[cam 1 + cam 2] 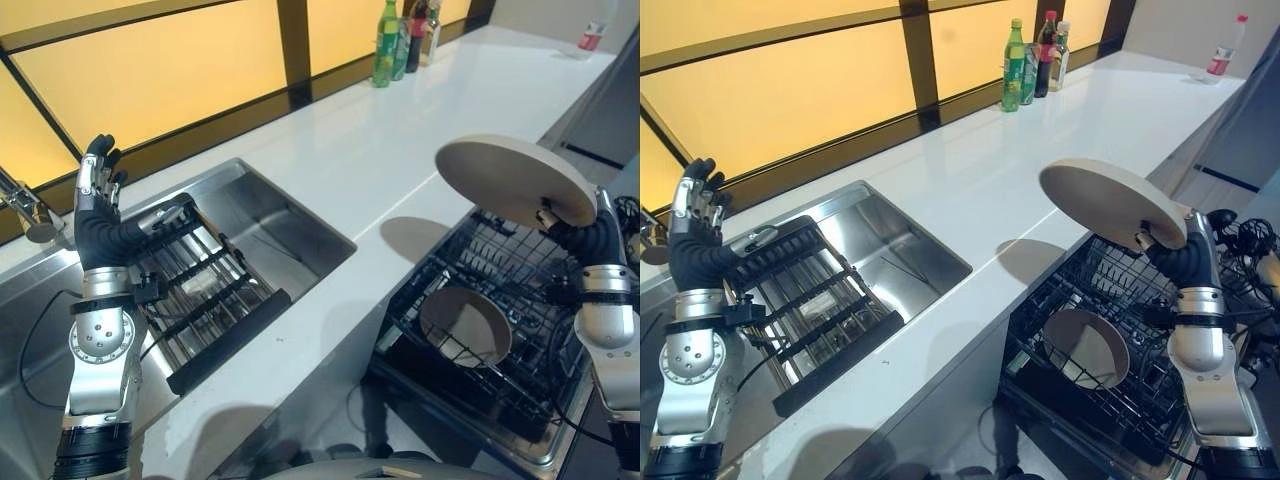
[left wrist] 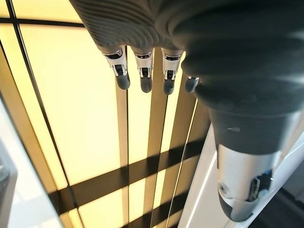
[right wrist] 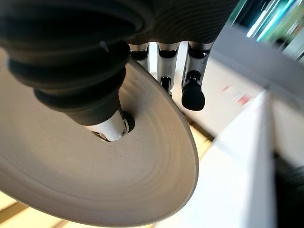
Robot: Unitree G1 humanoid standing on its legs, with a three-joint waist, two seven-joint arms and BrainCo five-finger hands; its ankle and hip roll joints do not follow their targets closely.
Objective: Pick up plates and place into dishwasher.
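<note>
I have the right robot hand [image 1: 572, 228] pinching a beige plate [image 1: 512, 179] by its rim, held tilted above the dishwasher rack [image 1: 520, 300] beside the bench's [image 1: 380, 150] edge. Another plate [image 1: 463, 324] sits racked. Next I judge: lower it into a slot. The left robot hand [image 1: 97, 190] hangs open over the sink [image 1: 270, 240].

Both eye views look down from the robot's head, sharing the white counter [image 1: 400, 150], sink [image 1: 250, 230] and open dishwasher rack [image 1: 1110, 330]. The left wrist view looks very close along the left hand [image 2: 142, 71] toward the window; the right wrist view, equally close, faces the plate [image 3: 118, 190].
</note>
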